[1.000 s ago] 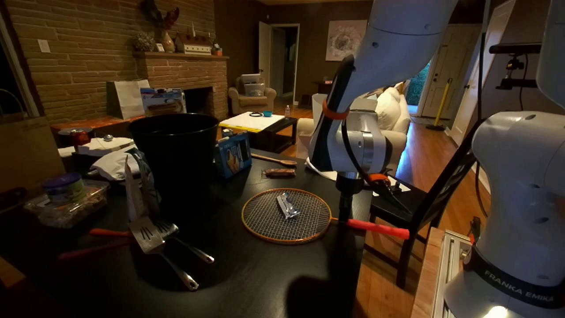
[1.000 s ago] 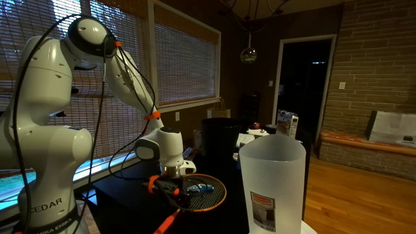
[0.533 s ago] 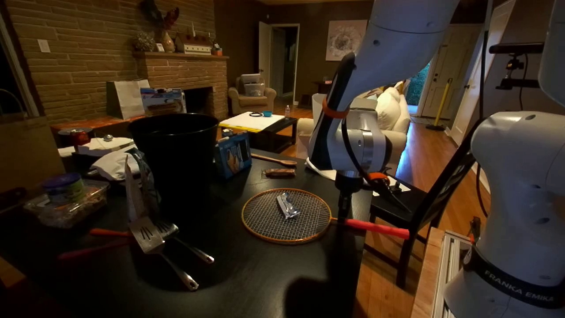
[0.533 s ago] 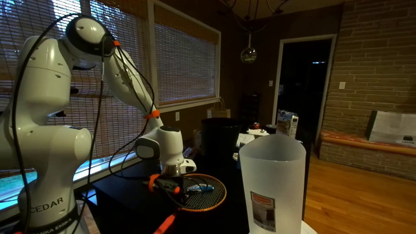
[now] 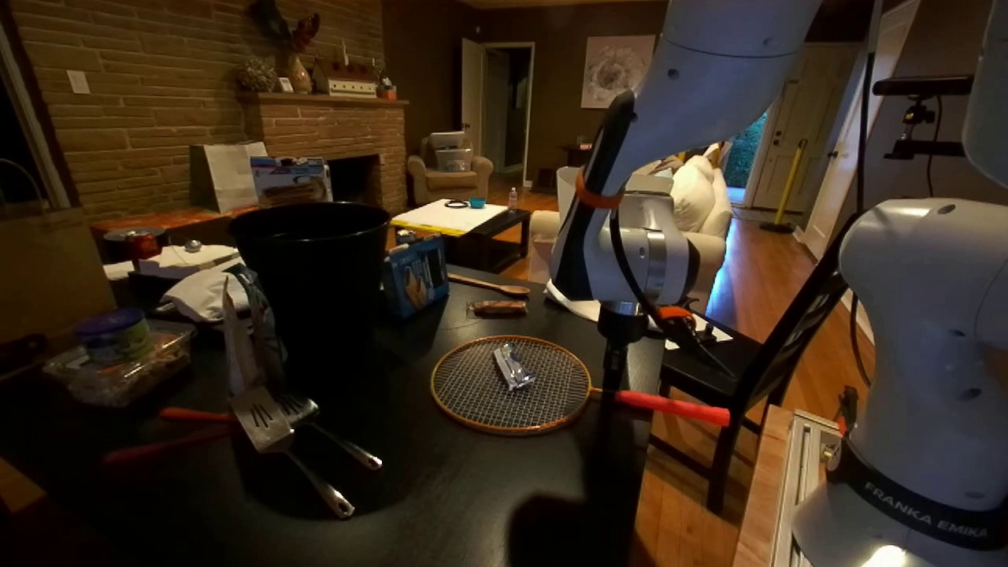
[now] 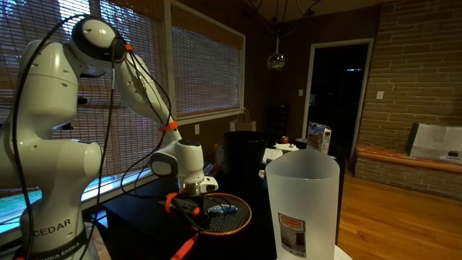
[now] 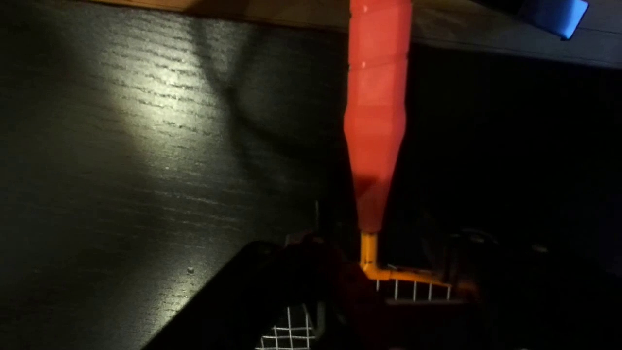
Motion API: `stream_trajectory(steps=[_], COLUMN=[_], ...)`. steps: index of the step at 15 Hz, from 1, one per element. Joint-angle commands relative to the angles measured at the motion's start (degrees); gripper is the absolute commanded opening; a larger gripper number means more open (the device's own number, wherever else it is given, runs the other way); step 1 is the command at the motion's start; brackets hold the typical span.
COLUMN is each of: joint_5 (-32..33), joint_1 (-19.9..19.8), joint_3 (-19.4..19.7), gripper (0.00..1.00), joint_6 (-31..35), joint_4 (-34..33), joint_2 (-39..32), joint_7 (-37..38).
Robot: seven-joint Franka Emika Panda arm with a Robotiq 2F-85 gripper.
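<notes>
The gripper [image 5: 612, 378] points downward over the throat of a badminton racket [image 5: 543, 398], which lies on a black table [image 5: 441, 488] with its orange-rimmed head inward and its red handle [image 7: 376, 97] jutting past the table's edge. In the dark wrist view the fingers [image 7: 257, 274] stand apart, the orange throat showing between them; whether either one touches it cannot be told. A silver-and-blue wrapped bar [image 6: 222, 209] rests on the racket's strings in both exterior views. Beyond the racket, in an exterior view, are a brown snack packet [image 5: 498, 308], a wooden spoon [image 5: 508, 290] and a blue box [image 5: 417, 283] just beside a tall black bin [image 5: 311, 291]. A slotted spatula [image 5: 264, 421] lies in front of the bin. In an exterior view, a frosted plastic wastebasket [image 6: 305, 198] stands upright in the foreground.
</notes>
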State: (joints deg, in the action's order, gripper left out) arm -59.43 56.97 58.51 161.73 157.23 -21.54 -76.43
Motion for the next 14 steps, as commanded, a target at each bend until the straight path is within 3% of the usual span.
stream_trajectory(steps=[1, 3, 5, 10, 14], joint_5=[0.04, -0.07, -0.09, -0.2, -0.12], joint_1=[1.6, 1.71, 1.8, 2.56, 5.51], joint_3=[1.5, 1.59, 1.66, 2.41, 5.77], gripper=[0.28, 0.21, 0.03, 0.02, 0.0], joint_6=[-1.3, -1.39, -1.44, -1.19, -0.89], joint_4=[0.0, 0.0, 0.0, -0.02, -0.05], joint_2=[-0.94, -1.02, -1.09, -0.97, -0.04], joint_7=[0.37, 0.27, 0.28, 0.2, -0.17])
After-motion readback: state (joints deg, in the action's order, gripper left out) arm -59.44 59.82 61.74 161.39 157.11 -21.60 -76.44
